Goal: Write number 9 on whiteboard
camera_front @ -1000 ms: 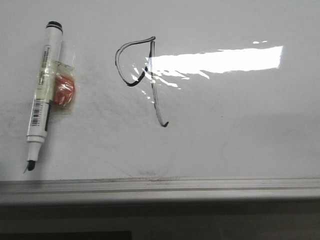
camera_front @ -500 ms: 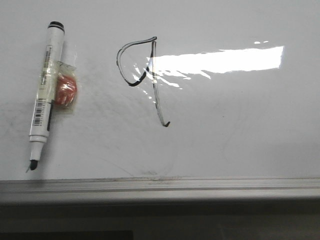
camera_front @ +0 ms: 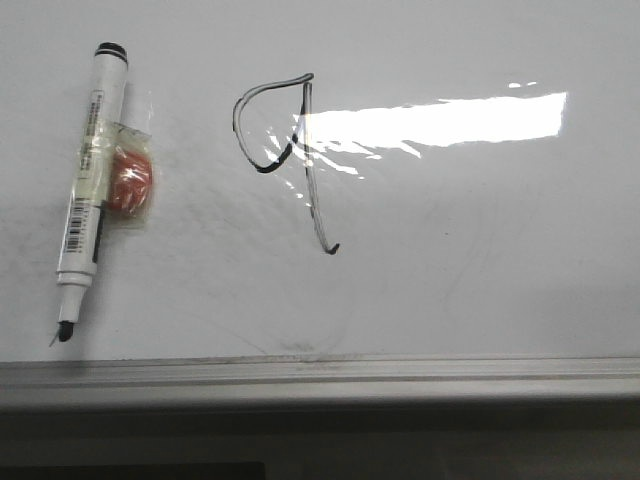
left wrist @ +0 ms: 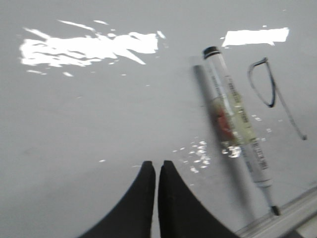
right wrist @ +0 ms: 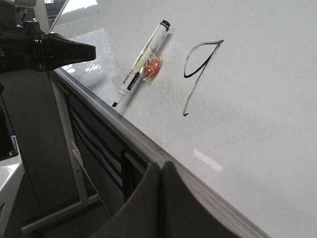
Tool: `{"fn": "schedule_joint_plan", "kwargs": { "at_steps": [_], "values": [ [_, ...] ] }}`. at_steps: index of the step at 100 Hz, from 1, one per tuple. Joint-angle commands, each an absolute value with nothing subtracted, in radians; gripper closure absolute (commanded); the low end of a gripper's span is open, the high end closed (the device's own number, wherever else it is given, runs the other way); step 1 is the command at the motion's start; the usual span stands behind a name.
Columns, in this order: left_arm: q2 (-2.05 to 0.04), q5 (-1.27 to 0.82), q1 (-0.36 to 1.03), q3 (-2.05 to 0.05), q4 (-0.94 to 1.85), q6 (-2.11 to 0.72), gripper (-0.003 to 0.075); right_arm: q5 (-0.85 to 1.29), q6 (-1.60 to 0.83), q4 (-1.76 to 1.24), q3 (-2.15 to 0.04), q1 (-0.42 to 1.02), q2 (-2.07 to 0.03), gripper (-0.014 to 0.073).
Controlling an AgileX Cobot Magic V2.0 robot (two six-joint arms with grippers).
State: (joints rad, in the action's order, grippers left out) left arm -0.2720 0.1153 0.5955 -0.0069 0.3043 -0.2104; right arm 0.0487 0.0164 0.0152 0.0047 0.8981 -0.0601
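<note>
Both claws were clenched and empty: left claw (left wrist: 156,168) hovered over the whiteboard (left wrist: 99,124), well apart from the number 9 (left wrist: 270,91); right claw (right wrist: 162,171) hung off the board's edge.

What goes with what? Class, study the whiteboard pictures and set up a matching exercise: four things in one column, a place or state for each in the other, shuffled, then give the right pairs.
Things:
1. number 9
2. marker
3. orange-red piece
4. left gripper

Places or states:
A. taped to the barrel's side
B. drawn in black, crossed by a bright glare patch
C. fingers together, holding nothing
D. lying uncapped on the whiteboard, tip toward the grey rail

Pairs: 1-B, 2-D, 3-A, 4-C
</note>
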Motion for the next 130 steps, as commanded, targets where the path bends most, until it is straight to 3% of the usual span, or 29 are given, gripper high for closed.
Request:
{"fn": "schedule_joint_plan", "kwargs": {
  "at_steps": [1, 12, 32, 109, 119, 130],
  "values": [
    [-0.2, 0.03, 0.471, 0.035, 0.17, -0.109, 0.0741, -0.031, 0.009, 0.024, -0.022, 0.899, -0.069, 0.0657],
    [-0.096, -0.153, 0.315, 0.035, -0.007, -0.022, 0.0741, -0.031, 0.009, 0.024, -0.022, 0.899, -0.069, 0.0657],
    [0.028, -0.294, 0.139, 0.035, 0.056, 0.048, 0.0741, -0.031, 0.009, 0.024, -0.022, 0.899, -0.069, 0.0657],
    [0.029, -0.295, 0.133, 0.035, 0.065, 0.049, 0.0741, -0.035, 0.009, 0.024, -0.017, 0.899, -0.069, 0.0657],
    [0.029, -0.295, 0.133, 0.035, 0.065, 0.049, 0.0741, -0.091, 0.009, 0.024, 0.027, 0.874, -0.069, 0.0657],
    [0.029, -0.295, 0.133, 0.035, 0.065, 0.049, 0.0741, -0.016, 0.009, 0.024, 0.023, 0.809, -0.069, 0.0657]
  ]
}}
